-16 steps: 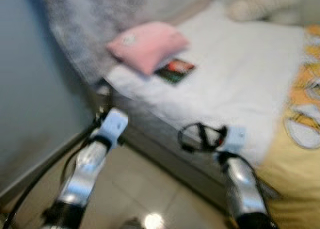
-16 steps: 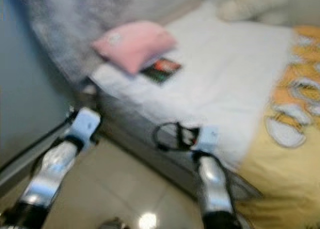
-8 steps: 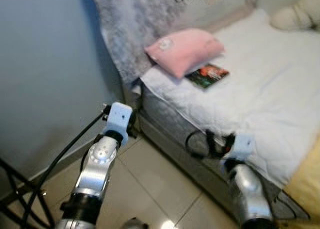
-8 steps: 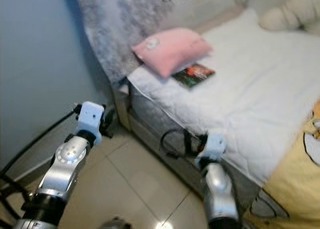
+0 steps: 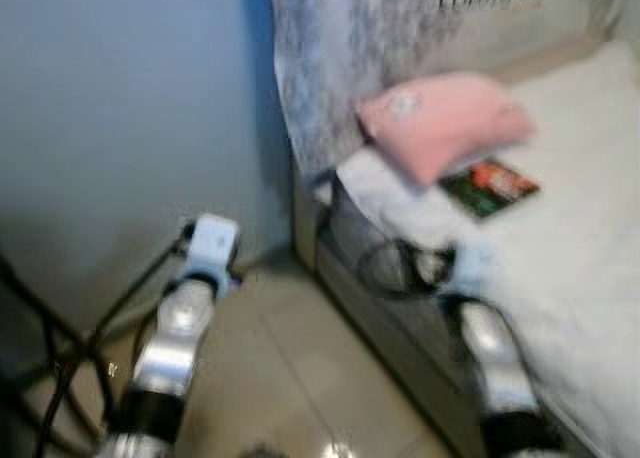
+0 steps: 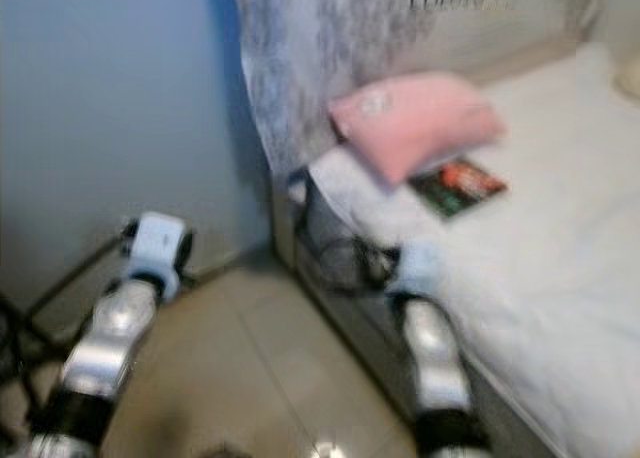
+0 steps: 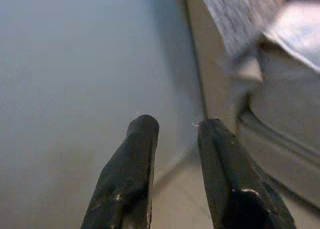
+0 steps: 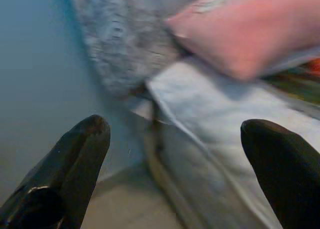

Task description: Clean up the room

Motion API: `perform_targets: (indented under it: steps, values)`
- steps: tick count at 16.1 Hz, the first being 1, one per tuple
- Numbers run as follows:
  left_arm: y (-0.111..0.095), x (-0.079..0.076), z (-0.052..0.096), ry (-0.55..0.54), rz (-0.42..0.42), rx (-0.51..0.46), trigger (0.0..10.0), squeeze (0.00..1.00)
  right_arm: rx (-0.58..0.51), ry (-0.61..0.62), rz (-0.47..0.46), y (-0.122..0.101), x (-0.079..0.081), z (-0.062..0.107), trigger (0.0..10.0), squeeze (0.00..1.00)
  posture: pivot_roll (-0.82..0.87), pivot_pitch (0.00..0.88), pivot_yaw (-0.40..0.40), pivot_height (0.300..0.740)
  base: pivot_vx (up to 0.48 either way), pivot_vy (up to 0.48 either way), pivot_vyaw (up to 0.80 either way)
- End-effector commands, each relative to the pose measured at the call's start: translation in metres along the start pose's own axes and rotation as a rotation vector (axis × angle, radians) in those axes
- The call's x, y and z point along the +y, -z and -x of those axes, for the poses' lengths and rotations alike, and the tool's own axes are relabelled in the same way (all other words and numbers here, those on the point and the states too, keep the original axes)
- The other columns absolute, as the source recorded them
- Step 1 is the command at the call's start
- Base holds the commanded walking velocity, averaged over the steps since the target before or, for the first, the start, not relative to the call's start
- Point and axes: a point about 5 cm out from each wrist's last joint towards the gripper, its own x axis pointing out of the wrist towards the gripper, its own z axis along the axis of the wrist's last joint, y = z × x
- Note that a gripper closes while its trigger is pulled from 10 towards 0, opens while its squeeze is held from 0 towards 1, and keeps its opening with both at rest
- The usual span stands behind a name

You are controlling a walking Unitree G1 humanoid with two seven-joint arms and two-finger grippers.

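Note:
A bed with a white cover [image 5: 590, 278] runs along my right. On it lies a pink pillow [image 5: 445, 123], and a dark book [image 5: 488, 188] with a red and green cover rests just beside it. A grey fuzzy blanket [image 5: 340, 58] hangs over the headboard. My right gripper [image 8: 175, 134] is held wide open in front of the bed's near corner, with nothing between its fingers. My left gripper [image 7: 178, 126] points at the blue wall beside the bed; its fingers stand a narrow gap apart and hold nothing. The head views are blurred.
A blue wall [image 5: 120, 108] closes the left side. Black cables and a thin black stand [image 5: 40, 348] sit low at the far left. Beige floor tiles [image 5: 290, 378] lie between my arms, along the bed's side.
The whole picture has swung left, so bed, pillow and book sit further right and more wall shows. Both arms keep about the same pose.

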Motion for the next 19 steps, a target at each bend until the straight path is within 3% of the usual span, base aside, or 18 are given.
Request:
perform_targets:
  steps: [1,8,10,13,14,15,16,17,18,19]
  values:
    - [-0.020,0.000,-0.007,0.016,0.015,-0.069,10.0,0.00,0.018,0.022,0.005,0.000,-0.011,0.000,10.0,0.15,0.11,0.000,0.000,0.728,0.480,0.000,0.56]
    - [0.000,-0.010,0.008,-0.006,0.038,0.007,10.0,0.00,0.050,-0.010,0.001,0.006,-0.010,-0.002,10.0,0.16,0.16,0.000,-0.029,0.728,0.480,0.000,0.55]
    - [-0.012,-0.011,0.007,0.049,0.127,-0.078,10.0,0.00,0.055,-0.017,0.002,0.007,-0.009,-0.003,10.0,0.19,0.17,0.000,-0.033,0.728,0.182,0.000,0.56]
    - [-0.016,-0.011,0.007,0.048,0.079,-0.095,10.0,0.00,0.053,-0.019,0.003,0.008,-0.008,-0.003,10.0,0.20,0.17,0.000,-0.032,0.728,0.000,0.000,0.55]
    - [-0.016,-0.011,0.005,0.061,0.044,-0.089,10.0,0.00,0.039,0.033,0.007,0.008,-0.014,-0.002,10.0,0.17,0.17,0.000,-0.025,0.728,0.000,0.000,0.58]
    - [-0.016,-0.011,0.005,0.067,0.020,-0.090,10.0,0.00,0.040,0.054,0.008,0.009,-0.016,-0.002,10.0,0.08,0.16,0.000,-0.022,0.728,0.000,0.000,0.00]
    - [-0.013,-0.012,0.005,0.094,-0.003,-0.077,10.0,0.00,0.037,0.118,0.012,0.010,-0.023,0.002,10.0,0.08,0.16,0.000,-0.023,0.728,0.000,0.000,0.00]
    - [-0.007,-0.019,0.012,0.148,0.024,-0.041,10.0,0.00,0.033,0.177,0.025,0.014,-0.029,0.011,10.0,0.07,0.17,0.000,-0.033,0.728,0.000,0.000,0.00]
    - [-0.004,-0.033,0.025,0.221,0.039,-0.028,10.0,0.00,0.034,0.224,0.040,0.017,-0.035,0.024,10.0,0.05,0.17,0.000,-0.036,0.728,0.000,0.000,0.00]
    - [-0.005,-0.034,0.032,0.215,0.068,-0.038,10.0,0.00,0.024,0.225,0.043,0.017,-0.036,0.032,10.0,0.05,0.16,0.000,-0.030,0.728,0.000,0.000,0.00]
